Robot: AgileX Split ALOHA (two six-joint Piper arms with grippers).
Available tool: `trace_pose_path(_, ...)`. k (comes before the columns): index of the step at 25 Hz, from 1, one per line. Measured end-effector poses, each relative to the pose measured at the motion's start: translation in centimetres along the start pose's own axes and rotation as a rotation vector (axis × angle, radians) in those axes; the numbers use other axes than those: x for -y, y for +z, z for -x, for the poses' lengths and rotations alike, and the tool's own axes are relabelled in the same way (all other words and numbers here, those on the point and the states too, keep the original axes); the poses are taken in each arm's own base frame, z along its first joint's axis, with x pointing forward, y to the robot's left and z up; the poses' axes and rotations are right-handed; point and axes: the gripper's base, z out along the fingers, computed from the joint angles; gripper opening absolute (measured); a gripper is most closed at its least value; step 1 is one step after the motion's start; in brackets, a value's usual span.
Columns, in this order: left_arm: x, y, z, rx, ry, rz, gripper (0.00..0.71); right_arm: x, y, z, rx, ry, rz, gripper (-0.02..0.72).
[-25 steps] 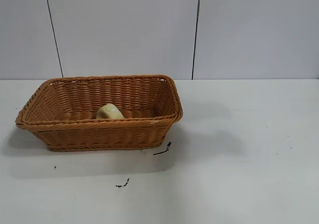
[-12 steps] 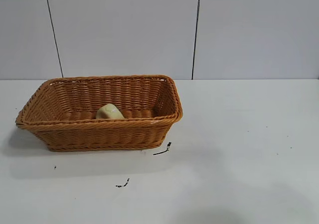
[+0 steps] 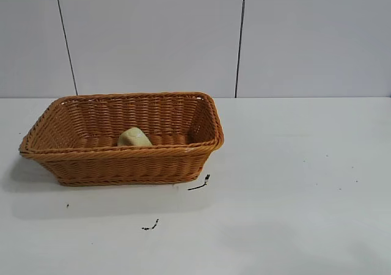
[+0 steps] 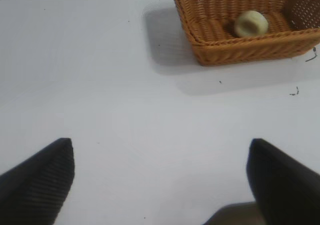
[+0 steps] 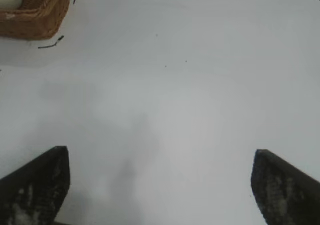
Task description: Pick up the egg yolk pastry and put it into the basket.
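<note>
Exterior: egg yolk pastry sitting inside basket, left half of table. Left wrist: my left gripper spread wide, empty. Right wrist: my right gripper spread too, over bare table, basket corner far off.

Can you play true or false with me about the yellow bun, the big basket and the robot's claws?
1. The small pale yellow, rounded egg yolk pastry lies inside the orange-brown woven wicker basket. True.
2. The right gripper is squeezing the pastry. False: its fingers stand wide apart over the bare white table, holding nothing.
3. The basket is tipped onto its side. False: it sits upright on the table.
4. The left gripper is open and empty, away from the basket. True.
5. A few small dark scraps lie on the table near the basket. True.
</note>
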Motion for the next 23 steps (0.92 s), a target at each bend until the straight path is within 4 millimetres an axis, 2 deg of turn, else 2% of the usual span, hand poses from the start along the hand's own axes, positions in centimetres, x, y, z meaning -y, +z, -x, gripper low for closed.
trace_pose_path(4,0.0,0.0,0.0,0.0,0.0,0.0,0.696,-0.08,-1.3,-0.75,0.097,-0.004,0.0,0.68)
trace_pose_path(23,0.0,0.0,0.0,0.0,0.0,0.0,0.696,-0.1,-1.36,-0.78,0.103,-0.004,0.001,0.68)
